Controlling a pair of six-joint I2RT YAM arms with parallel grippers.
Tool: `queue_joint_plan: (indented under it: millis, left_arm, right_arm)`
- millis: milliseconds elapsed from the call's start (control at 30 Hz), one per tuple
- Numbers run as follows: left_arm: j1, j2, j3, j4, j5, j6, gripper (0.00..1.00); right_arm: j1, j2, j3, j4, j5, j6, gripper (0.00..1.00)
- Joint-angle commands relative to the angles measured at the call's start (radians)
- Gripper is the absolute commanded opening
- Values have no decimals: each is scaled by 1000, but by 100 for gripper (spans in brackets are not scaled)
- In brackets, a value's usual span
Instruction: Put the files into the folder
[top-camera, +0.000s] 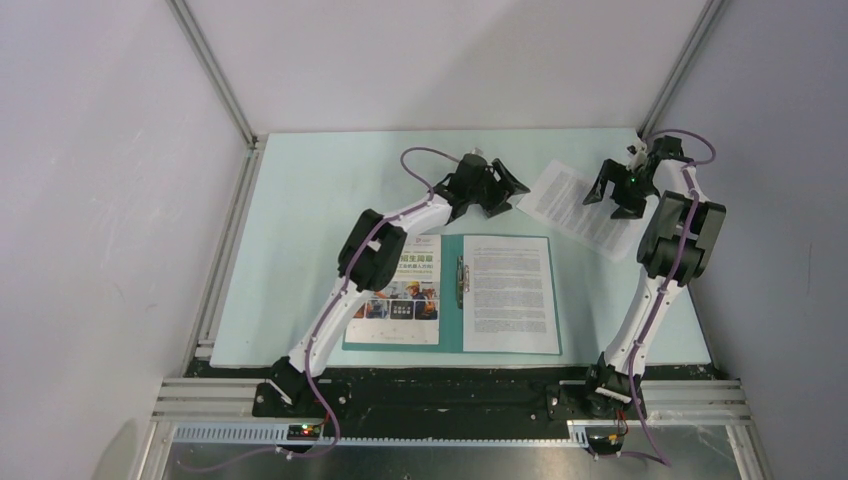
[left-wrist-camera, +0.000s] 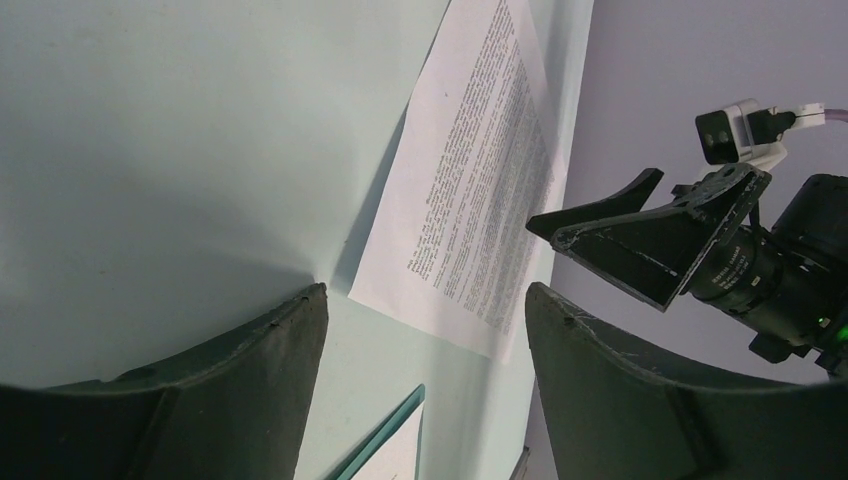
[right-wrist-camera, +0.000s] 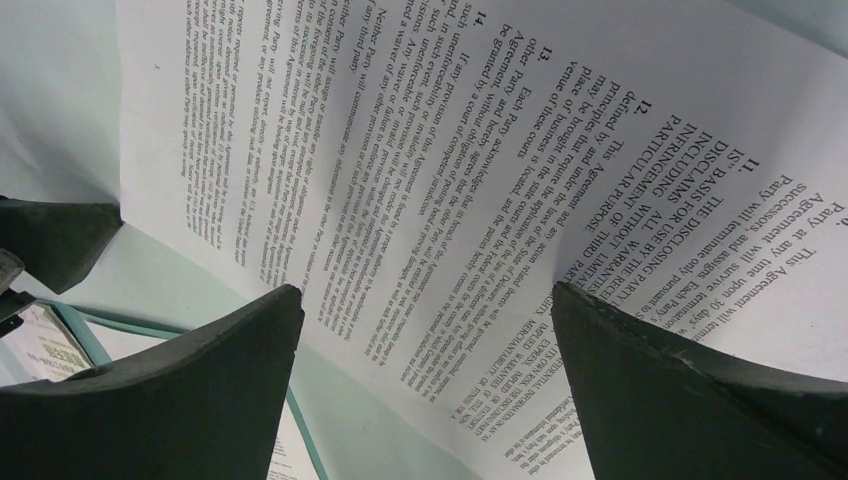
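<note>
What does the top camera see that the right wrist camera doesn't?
Only the top view shows the whole open folder, with the brochure and a text page lying in it. Only the right wrist view shows the print on the loose sheet big enough to read, such as numbered points 11 to 14. Both show that loose sheet, the open right end effector above it, and a bit of the folder's edge.

Brochure page (top-camera: 405, 300) upper-left corner behind the left arm (top-camera: 372, 248); print too small.
</note>
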Motion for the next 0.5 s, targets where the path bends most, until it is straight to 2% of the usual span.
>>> queue_joint_plan:
  millis: [0, 267, 433, 467]
  left_arm:
    - [-15, 42, 46, 8, -2, 2, 79]
    - [-54, 98, 129, 23, -30, -37, 78]
    - [-63, 122, 147, 67, -31, -90, 72]
    - [-64, 124, 150, 71, -35, -92, 68]
  right_arm:
    - [6, 0, -19, -12, -21, -1, 99]
    - [7, -15, -39, -18, -24, 4, 99]
    - [9, -32, -62, -9, -46, 28, 100]
    - [9, -35, -71, -9, -48, 29, 99]
